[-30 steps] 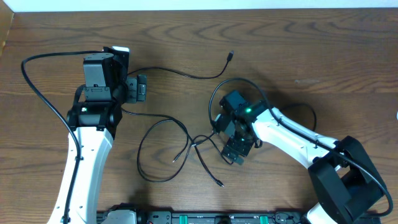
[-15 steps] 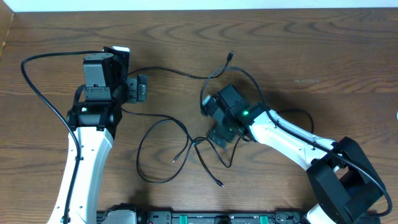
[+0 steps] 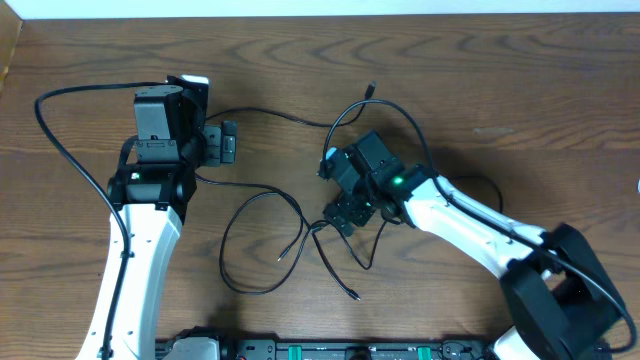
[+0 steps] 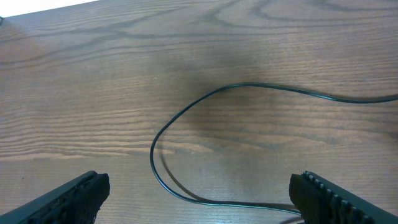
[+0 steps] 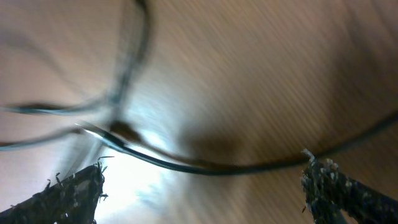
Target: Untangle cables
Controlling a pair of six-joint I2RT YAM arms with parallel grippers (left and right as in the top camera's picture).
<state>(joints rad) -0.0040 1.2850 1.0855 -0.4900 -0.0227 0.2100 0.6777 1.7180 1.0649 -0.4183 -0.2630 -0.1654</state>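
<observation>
Two grippers: both stand with fingers apart; my left gripper [image 4: 199, 190] hovers over one black loop, and my right gripper [image 5: 202, 183] straddles a strand without clamping it.
Cables: the cables [image 3: 313, 229] lie on the desk [image 3: 500, 80] between the arms, crossing in a knot just beside the right gripper; one plug end [image 3: 371, 89] points toward the far edge.
Risk, wrong strand: my right wrist view is blurred, so I could close on two crossing strands and tighten the knot.
Risk, drag: pulling while the left holds nothing would likely slide the whole bundle.
Risk, snag: a loop arcs round my right wrist and could catch.
</observation>
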